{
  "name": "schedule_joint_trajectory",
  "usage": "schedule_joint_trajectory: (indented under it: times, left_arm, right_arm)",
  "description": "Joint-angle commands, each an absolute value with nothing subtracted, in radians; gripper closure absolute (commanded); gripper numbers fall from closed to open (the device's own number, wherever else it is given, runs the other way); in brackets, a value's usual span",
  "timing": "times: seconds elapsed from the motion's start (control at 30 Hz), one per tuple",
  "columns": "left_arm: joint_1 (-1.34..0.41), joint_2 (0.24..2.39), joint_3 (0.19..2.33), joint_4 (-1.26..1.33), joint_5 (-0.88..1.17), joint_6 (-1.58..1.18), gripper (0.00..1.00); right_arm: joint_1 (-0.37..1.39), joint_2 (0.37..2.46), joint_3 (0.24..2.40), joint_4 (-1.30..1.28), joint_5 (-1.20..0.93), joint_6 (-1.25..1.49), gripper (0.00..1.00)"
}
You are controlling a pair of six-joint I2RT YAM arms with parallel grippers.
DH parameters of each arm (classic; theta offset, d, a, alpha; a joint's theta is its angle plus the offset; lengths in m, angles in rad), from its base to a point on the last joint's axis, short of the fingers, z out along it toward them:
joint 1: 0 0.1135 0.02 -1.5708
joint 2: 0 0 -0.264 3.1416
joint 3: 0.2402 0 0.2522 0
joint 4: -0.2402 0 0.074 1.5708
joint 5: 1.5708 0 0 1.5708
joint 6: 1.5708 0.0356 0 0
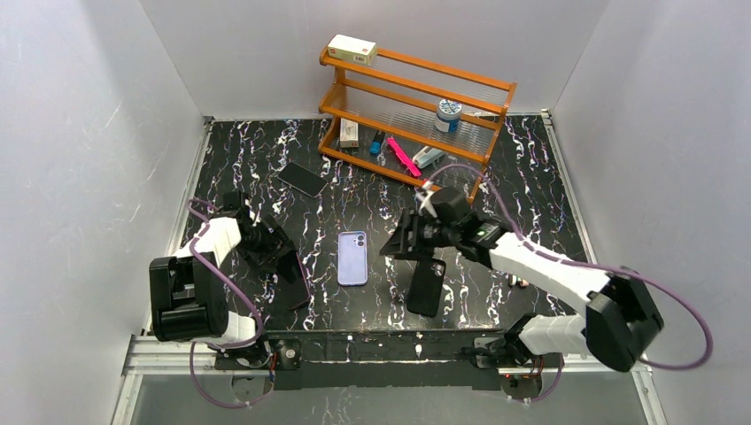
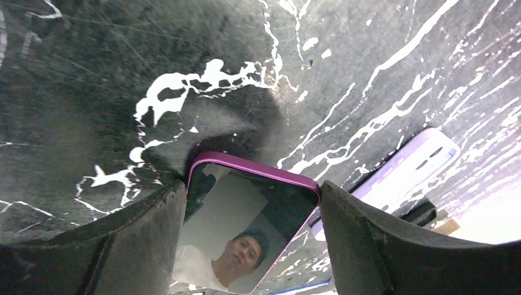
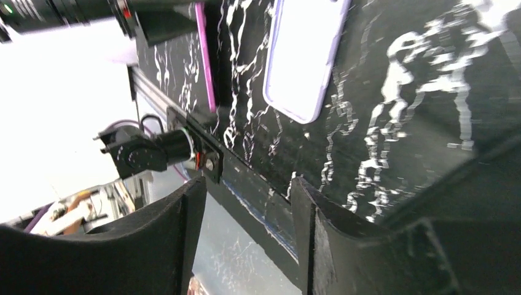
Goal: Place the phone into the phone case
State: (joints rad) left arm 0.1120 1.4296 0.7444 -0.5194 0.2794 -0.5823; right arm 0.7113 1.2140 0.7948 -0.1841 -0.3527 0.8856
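The plain black phone (image 1: 303, 179) lies flat at the back left of the table, apart from both grippers. The matte black phone case (image 1: 427, 285) lies near the front edge, right of centre. My right gripper (image 1: 400, 243) hovers just behind and left of it, open and empty; the right wrist view (image 3: 246, 192) shows only the table edge between the fingers. My left gripper (image 1: 274, 252) is shut on a different phone (image 1: 297, 282), dark-faced with a magenta edge. The left wrist view shows its glossy screen (image 2: 246, 227) between the fingers (image 2: 147, 233).
An empty lavender phone (image 1: 352, 257) case lies open side up at the centre between the arms, also in the right wrist view (image 3: 304, 55). A wooden rack (image 1: 416, 115) with a box, jar and small tools stands at the back. White walls close three sides.
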Motion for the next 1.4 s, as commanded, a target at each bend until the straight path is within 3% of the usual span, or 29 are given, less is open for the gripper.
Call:
schedule_joint_trajectory:
  times: [0.0, 0.27, 0.4, 0.57, 0.93, 1.1, 1.2, 1.37]
  left_arm:
    - [0.104, 1.444, 0.673, -0.518, 0.364, -0.604, 0.33]
    - [0.105, 1.437, 0.665, -0.510, 0.397, -0.596, 0.34]
    - [0.103, 1.447, 0.661, -0.501, 0.408, -0.595, 0.34]
    - [0.103, 1.454, 0.659, -0.498, 0.414, -0.594, 0.34]
    - [0.090, 1.445, 0.654, -0.490, 0.400, -0.601, 0.34]
    - [0.086, 1.438, 0.656, -0.492, 0.406, -0.601, 0.34]
    - [0.086, 1.431, 0.659, -0.494, 0.410, -0.598, 0.34]
    - [0.086, 1.416, 0.661, -0.494, 0.432, -0.592, 0.31]
  right_arm:
    - [0.881, 1.337, 0.866, -0.023, -0.296, 0.949, 0.41]
    - [1.039, 1.674, 1.073, 0.121, -0.300, 0.931, 0.43]
    - [1.076, 1.816, 1.204, 0.075, -0.306, 0.889, 0.42]
    - [1.079, 1.882, 1.245, 0.068, -0.269, 0.871, 0.43]
    - [1.087, 2.020, 1.322, 0.072, -0.409, 0.838, 0.52]
    - [1.091, 2.034, 1.324, 0.085, -0.420, 0.834, 0.59]
    - [1.091, 2.041, 1.327, 0.097, -0.431, 0.834, 0.72]
    - [1.091, 2.051, 1.322, 0.127, -0.453, 0.842, 0.82]
